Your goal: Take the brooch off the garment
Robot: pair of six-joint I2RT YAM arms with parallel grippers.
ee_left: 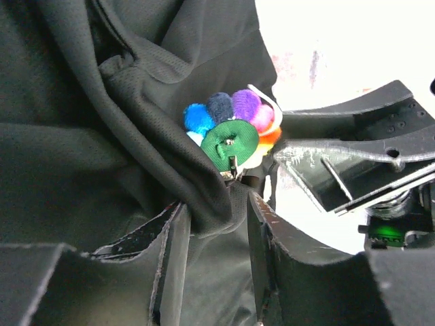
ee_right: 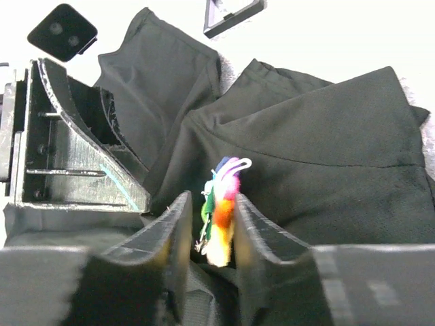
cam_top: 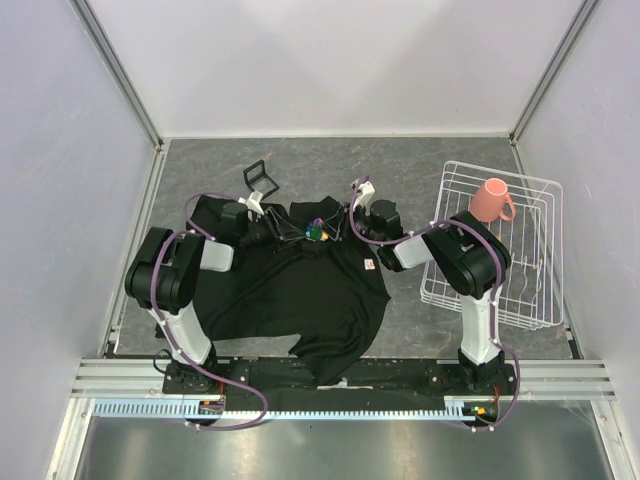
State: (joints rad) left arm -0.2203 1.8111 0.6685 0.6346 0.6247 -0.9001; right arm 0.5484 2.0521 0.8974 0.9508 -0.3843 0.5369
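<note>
The brooch (cam_top: 317,232) stands edge-on near the 12 o'clock end of the garment (cam_top: 290,290), between the narrow-set jaws of the right gripper (ee_right: 214,199), which reaches in from 3 o'clock; whether they pinch it cannot be told. The left gripper (ee_left: 217,204), at 9 o'clock, straddles a fabric fold just beside the brooch, jaws partly apart, grip likewise uncertain. Confirm both holds, then draw the brooch toward 3 o'clock while anchoring the fold, so the cloth is not dragged along.
</note>
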